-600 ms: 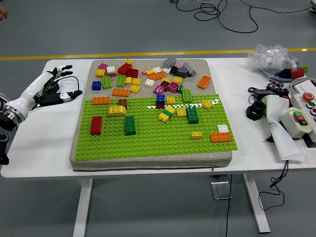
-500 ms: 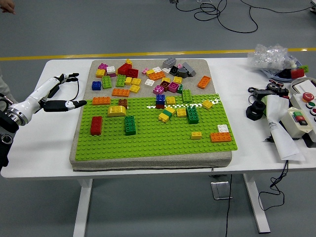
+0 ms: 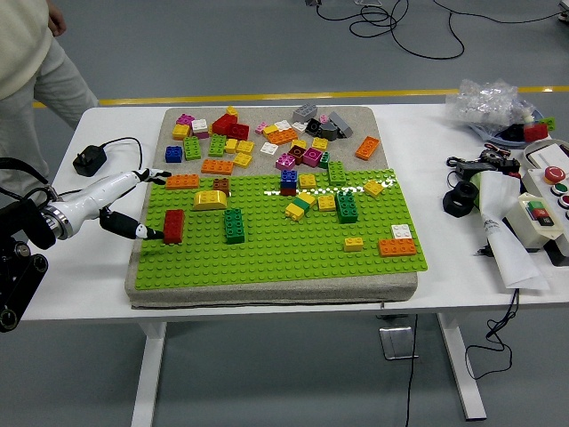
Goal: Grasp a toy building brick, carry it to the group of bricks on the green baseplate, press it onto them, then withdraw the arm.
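The white table (image 3: 267, 276) carries a grey mat (image 3: 267, 285) whose near half is covered by the green baseplate (image 3: 267, 240); loose bricks (image 3: 267, 138) crowd the mat's far half. A person (image 3: 36, 62) stands at the table's far left corner, hands not on the table. Clutter of cables and a control box (image 3: 542, 209) fills the right edge.

The left arm comes in from the table's left edge, and the left hand (image 3: 120, 206) hangs over the baseplate's left edge, fingers spread and holding nothing. Its upper fingers (image 3: 153, 175) point toward an orange brick (image 3: 182, 181) at the baseplate's far left corner, while the lower digit lies just beside, perhaps touching, the left face of the red brick (image 3: 173, 226). The right hand is out of view, so the left is the only one near.

The red brick stands on the baseplate near its left edge, its long axis running near-to-far, directly right of the hand. It looks the likely target; closing on it means bringing the fingers together along its length. The group of bricks (image 3: 311, 200) sits further right, near the baseplate's far-edge middle.
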Tool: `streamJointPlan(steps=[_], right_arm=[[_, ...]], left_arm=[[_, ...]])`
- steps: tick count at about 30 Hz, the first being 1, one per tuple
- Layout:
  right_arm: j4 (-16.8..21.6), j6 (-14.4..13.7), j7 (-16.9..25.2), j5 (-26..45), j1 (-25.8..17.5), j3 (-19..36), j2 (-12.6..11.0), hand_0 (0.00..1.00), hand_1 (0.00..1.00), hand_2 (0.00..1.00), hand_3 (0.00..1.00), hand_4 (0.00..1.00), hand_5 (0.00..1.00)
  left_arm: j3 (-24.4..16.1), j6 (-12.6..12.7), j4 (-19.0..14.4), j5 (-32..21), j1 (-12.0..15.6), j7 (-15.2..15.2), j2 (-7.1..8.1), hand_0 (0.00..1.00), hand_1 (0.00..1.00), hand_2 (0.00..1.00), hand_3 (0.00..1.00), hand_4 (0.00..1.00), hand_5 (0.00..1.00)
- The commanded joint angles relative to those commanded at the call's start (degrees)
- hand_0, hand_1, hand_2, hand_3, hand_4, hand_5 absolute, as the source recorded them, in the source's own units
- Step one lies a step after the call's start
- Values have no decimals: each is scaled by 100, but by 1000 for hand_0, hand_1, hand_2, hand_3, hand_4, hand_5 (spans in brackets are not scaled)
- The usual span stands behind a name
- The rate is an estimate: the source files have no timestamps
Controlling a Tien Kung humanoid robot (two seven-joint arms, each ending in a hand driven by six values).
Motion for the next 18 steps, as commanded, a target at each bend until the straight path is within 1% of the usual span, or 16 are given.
streamJointPlan(steps=[1, 2, 4, 8, 9, 18], right_arm=[[0, -3, 0, 4, 3, -5, -1, 800, 745, 763, 727, 908, 550], [0, -4, 0, 5, 4, -7, -1, 800, 745, 762, 727, 909, 551], [0, -2, -3, 12, 2, -14, 3, 800, 745, 762, 727, 909, 551], [0, 0, 2, 20, 0, -26, 7, 800, 744, 762, 727, 909, 550], [0, -2, 4, 21, 4, -31, 9, 800, 744, 762, 727, 909, 550], [0, -1, 4, 35, 14, -49, 14, 800, 744, 762, 726, 909, 551]], left_arm=[[76, 0, 78, 45, -44, -5, -8, 998, 925, 854, 916, 976, 188], [94, 0, 98, 57, -55, -6, -10, 998, 936, 874, 929, 969, 158], [217, 10, 231, 73, -145, -16, -52, 998, 936, 874, 929, 969, 158], [330, 32, 375, 64, -237, -23, -92, 998, 938, 874, 928, 965, 148], [403, 50, 486, 43, -294, -26, -121, 998, 938, 874, 928, 965, 148], [659, 131, 936, -107, -492, -45, -234, 998, 939, 874, 927, 960, 139]])
